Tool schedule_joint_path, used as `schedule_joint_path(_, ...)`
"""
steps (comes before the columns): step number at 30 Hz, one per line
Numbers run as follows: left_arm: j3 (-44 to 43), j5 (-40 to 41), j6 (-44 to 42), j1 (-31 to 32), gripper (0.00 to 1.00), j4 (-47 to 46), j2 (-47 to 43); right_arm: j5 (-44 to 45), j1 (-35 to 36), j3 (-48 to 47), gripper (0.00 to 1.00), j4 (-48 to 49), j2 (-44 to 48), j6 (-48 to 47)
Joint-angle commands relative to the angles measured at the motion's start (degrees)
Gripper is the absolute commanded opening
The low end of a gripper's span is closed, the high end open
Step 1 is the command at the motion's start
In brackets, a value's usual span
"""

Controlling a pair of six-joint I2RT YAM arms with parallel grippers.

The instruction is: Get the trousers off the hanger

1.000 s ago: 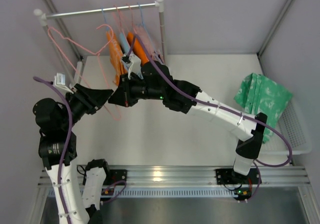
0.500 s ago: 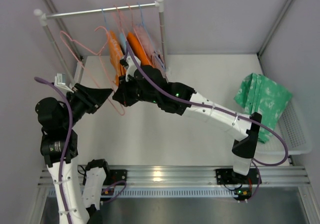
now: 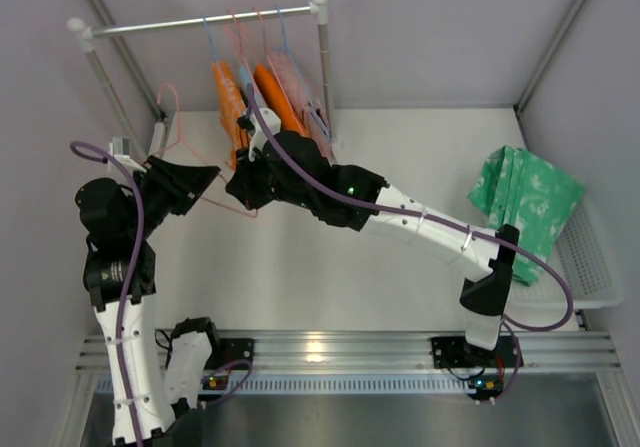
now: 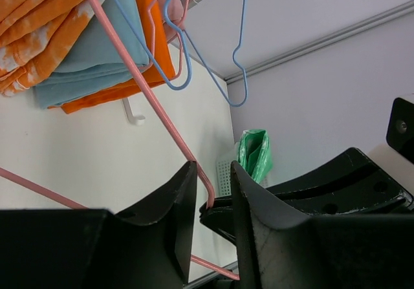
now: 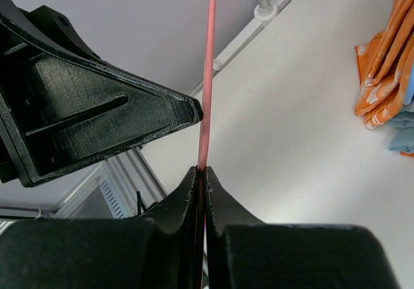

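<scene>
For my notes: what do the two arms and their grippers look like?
The left arm and right arm have white shells and black joints, with a purple cable along each. A green light glows on the right one. The left gripper and right gripper are matt black with wedge-shaped fingers.

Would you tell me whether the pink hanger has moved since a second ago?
Yes. Seen from above, the hook of the hanger has swung left and down the frame, towards the left end of the rail.

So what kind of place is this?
Probably a robot lab test booth: two robot arms bolted at the edge of a white table, plain grey walls all round, and a little clothes rail.
</scene>
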State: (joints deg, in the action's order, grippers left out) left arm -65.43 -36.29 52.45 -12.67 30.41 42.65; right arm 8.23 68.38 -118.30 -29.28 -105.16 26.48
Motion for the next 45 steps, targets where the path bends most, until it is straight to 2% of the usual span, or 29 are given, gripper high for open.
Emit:
schedule_joint_path(1,1.3,-0.3,2.9,-0.1,0.31,-3.7,0.4,1.2,1.8,-3.4,0.00,0.4,-0.7,-1.2)
schedule_joint_path(4,2.3,-1.6,4.6,0.0,0.28,-3.0,1.0,2.3,2.3,-4.0,0.00,0.5,-1.0,-1.8)
schedule_joint_path(16,3.1,-1.4,7.2,0.0,0.29,-0.2,2.0,10.5,4.9,-3.7,0.00,1.4,-0.3,-8.5)
schedule_joint_path(19,3.7,-1.9,10.1,0.1,0.18,-2.6,1.9,12.2,6.5,-3.2,0.00,2.2,-0.3,-11.0)
schedule_joint_path(20,3.9,-2.3,10.7,0.1,0.11,-3.2,1.8,12.6,6.7,-3.0,0.00,2.6,-0.1,-11.5)
schedule_joint_path(23,4.4,-3.8,12.2,0.0,0.00,-5.8,2.0,10.2,7.0,-1.9,0.02,3.0,0.1,-12.7)
schedule_joint_path(24,4.7,-5.1,12.3,0.1,0.00,-6.8,1.9,9.8,7.0,-1.0,0.10,3.1,0.4,-12.6)
schedule_joint_path(25,5.7,-6.4,12.9,0.1,0.00,-10.5,1.9,9.1,7.0,-0.4,0.33,3.3,0.7,-12.1)
schedule_joint_path(27,6.5,-9.0,13.6,0.0,0.00,-14.3,1.9,7.4,6.9,1.3,0.60,3.7,2.1,-11.9)
schedule_joint_path(28,6.6,-11.2,13.6,0.1,0.00,-15.9,2.3,6.7,6.9,1.8,0.81,3.9,2.6,-11.4)
schedule_joint_path(29,7.1,-12.3,13.9,0.0,0.00,-18.9,2.8,5.1,6.3,2.7,0.93,4.0,3.7,-11.3)
schedule_joint_path(30,7.3,-13.5,14.3,0.0,0.00,-20.9,3.1,4.5,6.0,3.1,0.99,4.1,4.3,-11.3)
schedule_joint_path(33,6.6,-17.0,14.3,0.0,0.00,-24.6,5.9,2.6,4.1,5.1,1.00,4.3,7.2,-11.5)
schedule_joint_path(39,2.4,-24.1,13.0,-0.4,0.00,-29.9,13.8,-4.6,-4.9,9.0,1.00,3.5,13.7,-10.4)
schedule_joint_path(41,1.4,-25.8,14.2,-1.0,0.00,-35.2,17.1,-6.5,-8.3,10.5,0.99,3.6,15.8,-10.6)
schedule_joint_path(45,-2.0,-26.8,16.2,-2.7,0.00,-39.3,22.1,-7.3,-12.1,12.4,1.00,3.5,19.1,-11.4)
